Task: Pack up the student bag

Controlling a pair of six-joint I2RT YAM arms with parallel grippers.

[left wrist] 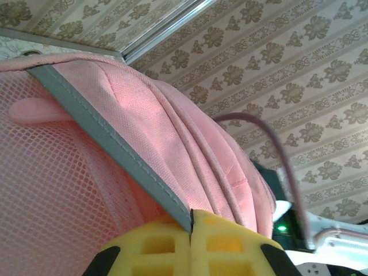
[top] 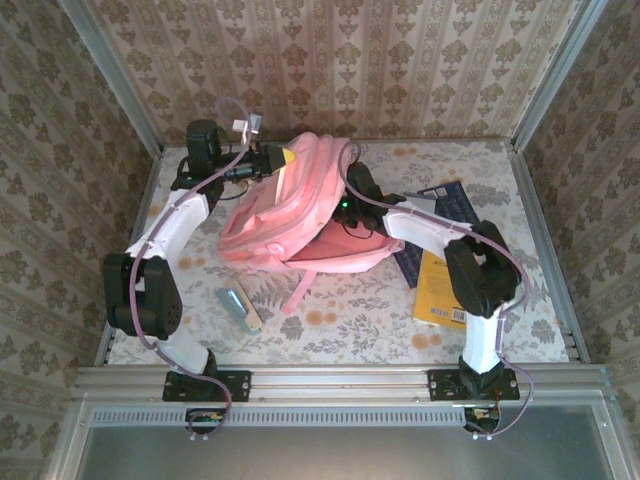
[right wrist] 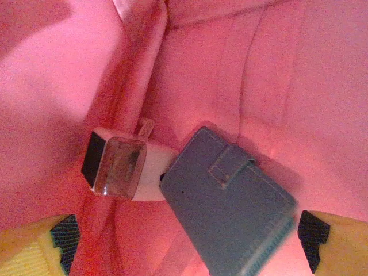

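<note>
The student bag (top: pixel 290 215) lay on the table (top: pixel 380 320), its grey-trimmed rim clenched by the left gripper (left wrist: pixel 191 221), while the right gripper (right wrist: pixel 187 241) gaped released inside it above a grey-blue wallet (right wrist: pixel 230 213), apparently mid-packing; next, probably fetching the yellow book (top: pixel 440 290) right of the bag.

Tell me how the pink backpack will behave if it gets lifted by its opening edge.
The student bag looks floppy: its fabric creases and sags on the table. Lifted by the grey trim that the left gripper pinches, it would probably drape, not hold shape. The grey case loose inside may slide as it tilts.
</note>
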